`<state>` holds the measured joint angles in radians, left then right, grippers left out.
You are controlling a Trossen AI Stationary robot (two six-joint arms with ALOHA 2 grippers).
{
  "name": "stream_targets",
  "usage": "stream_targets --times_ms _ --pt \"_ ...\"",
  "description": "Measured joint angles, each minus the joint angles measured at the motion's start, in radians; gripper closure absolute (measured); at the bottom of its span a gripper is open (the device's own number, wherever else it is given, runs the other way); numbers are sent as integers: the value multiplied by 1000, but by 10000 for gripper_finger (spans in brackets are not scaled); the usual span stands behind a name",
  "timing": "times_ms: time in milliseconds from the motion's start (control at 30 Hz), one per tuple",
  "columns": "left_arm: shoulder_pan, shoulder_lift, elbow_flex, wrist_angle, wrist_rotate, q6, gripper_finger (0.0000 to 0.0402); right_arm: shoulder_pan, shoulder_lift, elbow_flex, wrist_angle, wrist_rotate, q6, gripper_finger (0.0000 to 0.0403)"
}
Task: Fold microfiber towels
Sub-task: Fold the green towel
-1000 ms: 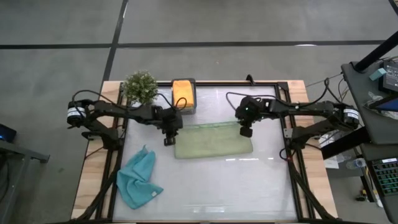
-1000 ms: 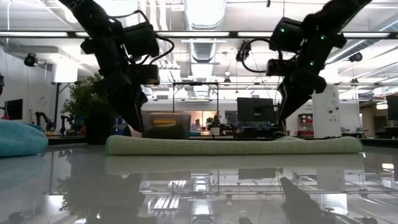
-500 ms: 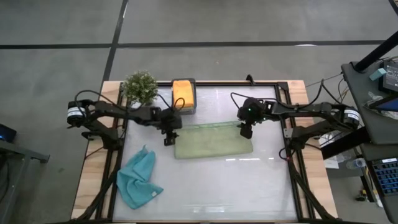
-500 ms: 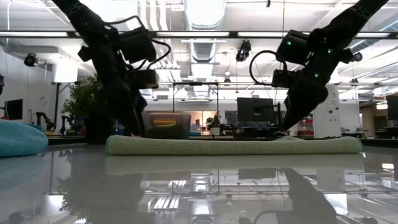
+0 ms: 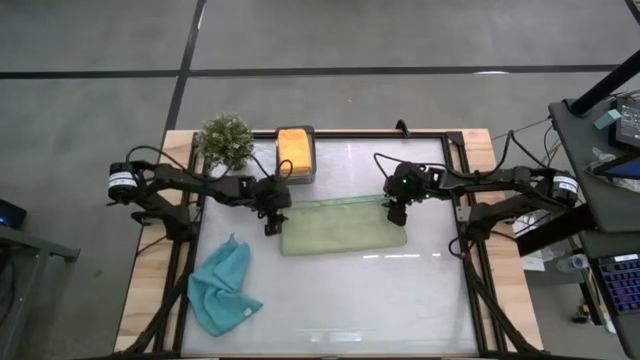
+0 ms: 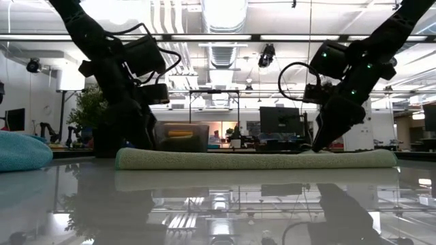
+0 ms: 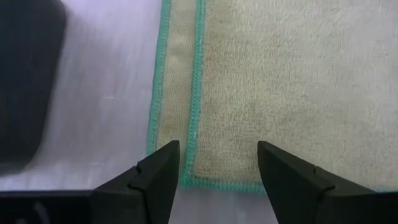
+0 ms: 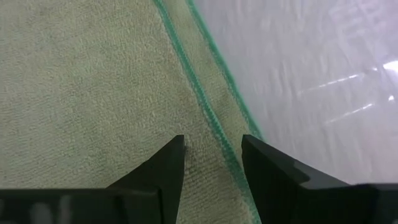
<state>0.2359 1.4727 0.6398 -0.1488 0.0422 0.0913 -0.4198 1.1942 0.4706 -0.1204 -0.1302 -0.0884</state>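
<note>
The sage green towel point(image 5: 343, 226) lies folded in half on the table point(image 5: 420, 290), its two teal-stitched edges nearly lined up, and both grippers have just come down to it, open. The left gripper point(image 5: 270, 222), higher and nearly closed above the towel's left end a second ago, now stands with its fingers point(image 7: 155, 177) apart, straddling that end's corner and holding nothing. The right gripper point(image 5: 396, 210), which was higher and pinched then, has dropped to the towel's far right corner, its fingers point(image 8: 163, 168) also parted over the doubled hem without gripping it. To my eye this fold is laid down, so a second fold or a new cloth comes next. Left of the towel and nearer the front edge, a light blue towel point(image 5: 222, 286) sits crumpled. Behind the towel's left end, an orange towel point(image 5: 294, 148) rests in the dark box point(image 5: 296, 177), beside a potted plant point(image 5: 225, 140).
</note>
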Motion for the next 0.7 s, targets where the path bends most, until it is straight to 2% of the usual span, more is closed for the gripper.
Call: stream_targets --times_ms 133,267,600,700 --pt "0 0 -6 10 0 -7 211 0 0 -12 8 0 10 254" --pt "0 0 -6 10 0 -8 240 0 0 -20 8 0 -1 270" --pt "0 0 -7 7 0 -7 315 0 0 -22 8 0 -28 381" --pt "0 0 -7 6 -1 -5 337 0 -2 -22 7 0 -29 392"
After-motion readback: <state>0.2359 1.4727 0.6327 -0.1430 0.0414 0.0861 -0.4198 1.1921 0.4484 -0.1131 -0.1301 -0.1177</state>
